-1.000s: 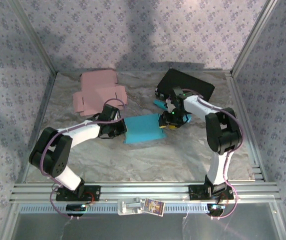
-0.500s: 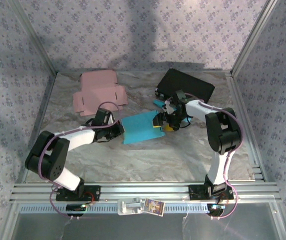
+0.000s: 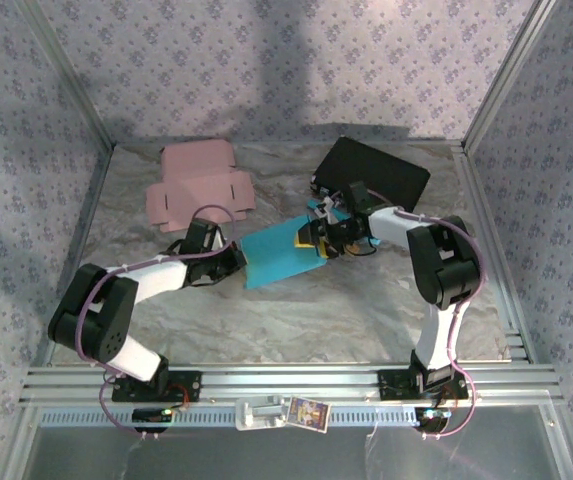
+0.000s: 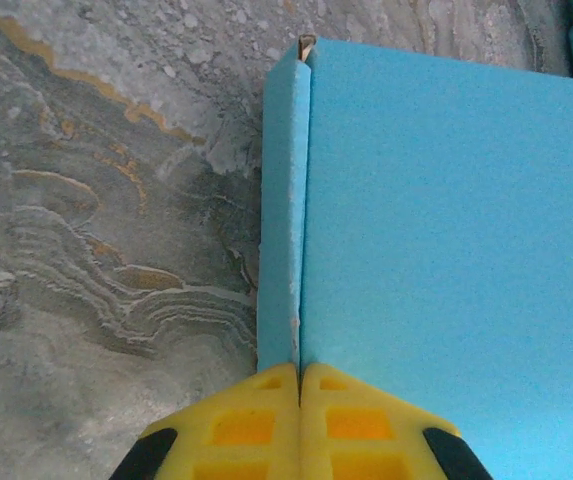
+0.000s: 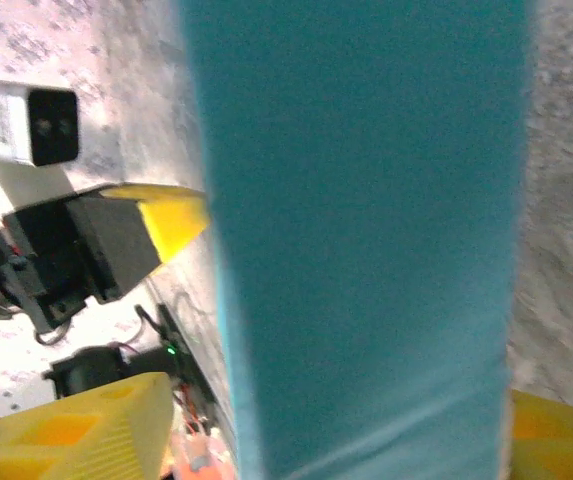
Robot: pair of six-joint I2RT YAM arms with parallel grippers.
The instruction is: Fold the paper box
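The blue paper box (image 3: 278, 254) lies mid-table as a flattened sheet, its right end raised. My left gripper (image 3: 237, 263) is shut on its left edge. In the left wrist view the yellow fingertips (image 4: 256, 400) meet on the seam between a narrow side flap (image 4: 282, 200) and the broad panel (image 4: 446, 250). My right gripper (image 3: 315, 238) is at the box's right end. In the right wrist view the blue panel (image 5: 366, 220) stands between the spread yellow fingers (image 5: 76, 435), with a gap on the left side.
A flat pink cardboard blank (image 3: 198, 185) lies at the back left and a black box (image 3: 371, 170) at the back right. A small blue scrap (image 3: 318, 207) sits just behind the right gripper. Metal frame posts and patterned walls bound the marbled table (image 3: 296, 320).
The right gripper slid left along the box's right end, and that end rose and swung towards the back. The left arm barely moved, still pinching the left edge.
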